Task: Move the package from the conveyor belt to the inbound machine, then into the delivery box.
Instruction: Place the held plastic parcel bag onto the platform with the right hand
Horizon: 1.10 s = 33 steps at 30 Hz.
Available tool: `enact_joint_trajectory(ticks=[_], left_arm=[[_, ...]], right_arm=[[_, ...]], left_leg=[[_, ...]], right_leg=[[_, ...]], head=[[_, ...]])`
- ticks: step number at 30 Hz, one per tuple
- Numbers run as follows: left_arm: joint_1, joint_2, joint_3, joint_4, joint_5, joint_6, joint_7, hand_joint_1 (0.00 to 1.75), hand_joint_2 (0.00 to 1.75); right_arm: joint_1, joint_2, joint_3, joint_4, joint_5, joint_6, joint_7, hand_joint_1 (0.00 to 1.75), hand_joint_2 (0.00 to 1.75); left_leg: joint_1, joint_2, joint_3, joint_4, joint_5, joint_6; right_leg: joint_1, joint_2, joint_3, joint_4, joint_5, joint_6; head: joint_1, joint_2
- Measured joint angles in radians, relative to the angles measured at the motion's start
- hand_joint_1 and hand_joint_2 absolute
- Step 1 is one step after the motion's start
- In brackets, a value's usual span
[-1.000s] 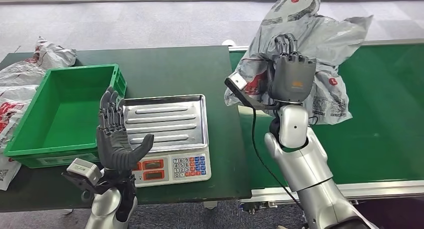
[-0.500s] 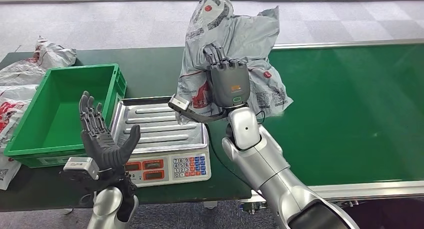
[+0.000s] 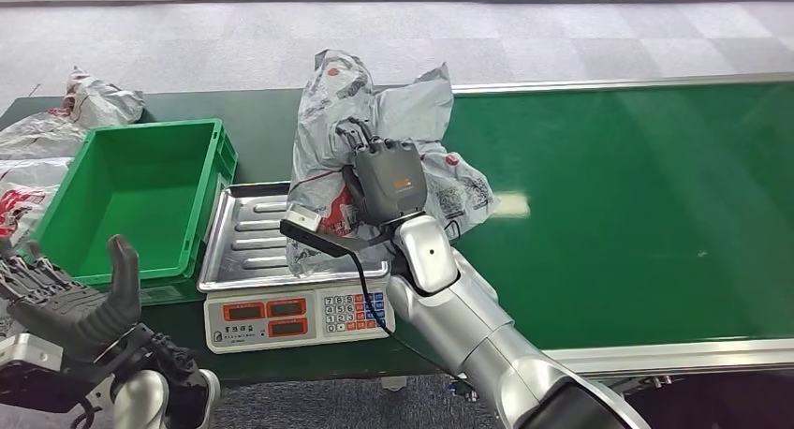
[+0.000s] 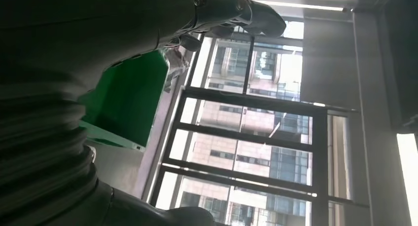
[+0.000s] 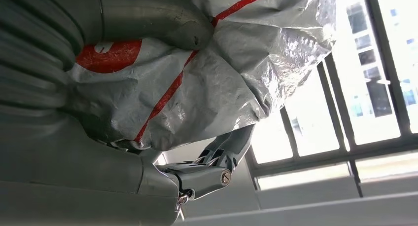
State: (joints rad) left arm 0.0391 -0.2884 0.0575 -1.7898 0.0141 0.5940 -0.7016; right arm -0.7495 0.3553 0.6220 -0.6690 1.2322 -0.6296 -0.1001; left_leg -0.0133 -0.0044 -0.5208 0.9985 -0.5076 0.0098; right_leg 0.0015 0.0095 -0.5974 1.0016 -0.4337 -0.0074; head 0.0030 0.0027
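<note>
My right hand [image 3: 386,179] grips a crumpled grey plastic package [image 3: 393,120] with red and black print, holding it over the right part of the scale's steel tray [image 3: 245,253]. In the right wrist view the thumb and fingers [image 5: 217,159] clamp the grey package [image 5: 236,73]. The scale [image 3: 300,315], with red displays and a keypad, stands beside the green delivery box [image 3: 131,190], whose inside is bare. My left hand [image 3: 70,303] is low at the near left, palm up, fingers spread and holding nothing. The green conveyor belt [image 3: 637,204] stretches to the right.
More grey packages [image 3: 56,129] lie on the dark table left of and behind the green box. The belt's metal rail [image 3: 674,354] runs along its near edge. Grey carpet lies beyond the table.
My right arm has carried the package left from the belt's edge to above the scale tray and lowered it. My left hand has moved left and nearer, away from the scale.
</note>
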Motion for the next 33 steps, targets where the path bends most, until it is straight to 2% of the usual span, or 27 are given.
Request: enact_joint_trajectory(ticks=[4, 9, 10, 13, 14, 18, 22, 33], left_arm=[[0.009, -0.001, 0.008, -0.067, -0.052, 0.086, 0.000, 0.00, 1.75], [0.016, -0.002, 0.018, -0.118, -0.079, 0.097, 0.000, 0.00, 1.75], [0.017, -0.002, 0.020, -0.125, -0.081, 0.097, 0.000, 0.00, 1.75], [0.020, -0.002, 0.025, -0.140, -0.087, 0.097, 0.000, 0.00, 1.75], [0.020, -0.002, 0.027, -0.144, -0.090, 0.097, 0.000, 0.00, 1.75], [0.022, -0.002, 0.029, -0.155, -0.105, 0.097, 0.000, 0.00, 1.75], [0.023, -0.002, 0.029, -0.159, -0.114, 0.097, 0.000, 0.00, 1.75], [0.026, -0.002, 0.033, -0.174, -0.142, 0.098, 0.000, 0.00, 1.75]], right_arm=[[-0.001, 0.003, 0.046, 0.004, -0.109, 0.033, -0.039, 1.75, 1.75], [-0.001, 0.009, 0.110, 0.004, -0.181, 0.061, -0.056, 1.75, 1.75], [-0.001, 0.010, 0.119, 0.004, -0.199, 0.071, -0.064, 1.58, 1.75], [0.000, 0.012, 0.135, 0.003, -0.259, 0.118, -0.102, 0.30, 1.75], [0.000, 0.012, 0.137, 0.003, -0.279, 0.141, -0.118, 0.03, 1.75], [0.001, 0.013, 0.147, 0.003, -0.330, 0.226, -0.171, 0.00, 1.75], [0.004, 0.013, 0.149, 0.003, -0.356, 0.299, -0.214, 0.00, 0.00], [0.034, 0.000, 0.146, -0.016, -0.354, 0.361, -0.240, 0.00, 0.00]], left_leg=[[0.000, 0.000, 0.000, 0.000, 0.000, 0.000], [0.000, 0.000, 0.000, 0.000, 0.000, 0.000], [0.000, 0.000, 0.000, 0.000, 0.000, 0.000], [0.000, 0.000, 0.000, 0.000, 0.000, 0.000], [0.000, 0.000, 0.000, 0.000, 0.000, 0.000], [0.000, 0.000, 0.000, 0.000, 0.000, 0.000], [0.000, 0.000, 0.000, 0.000, 0.000, 0.000], [0.000, 0.000, 0.000, 0.000, 0.000, 0.000]], right_leg=[[0.000, 0.000, 0.000, 0.000, 0.000, 0.000], [0.000, 0.000, 0.000, 0.000, 0.000, 0.000], [0.000, 0.000, 0.000, 0.000, 0.000, 0.000], [0.000, 0.000, 0.000, 0.000, 0.000, 0.000], [0.000, 0.000, 0.000, 0.000, 0.000, 0.000], [0.000, 0.000, 0.000, 0.000, 0.000, 0.000], [0.000, 0.000, 0.000, 0.000, 0.000, 0.000], [0.000, 0.000, 0.000, 0.000, 0.000, 0.000]], head=[[0.000, 0.000], [0.000, 0.000], [0.000, 0.000], [0.000, 0.000], [0.000, 0.000], [0.000, 0.000], [0.000, 0.000], [0.000, 0.000]])
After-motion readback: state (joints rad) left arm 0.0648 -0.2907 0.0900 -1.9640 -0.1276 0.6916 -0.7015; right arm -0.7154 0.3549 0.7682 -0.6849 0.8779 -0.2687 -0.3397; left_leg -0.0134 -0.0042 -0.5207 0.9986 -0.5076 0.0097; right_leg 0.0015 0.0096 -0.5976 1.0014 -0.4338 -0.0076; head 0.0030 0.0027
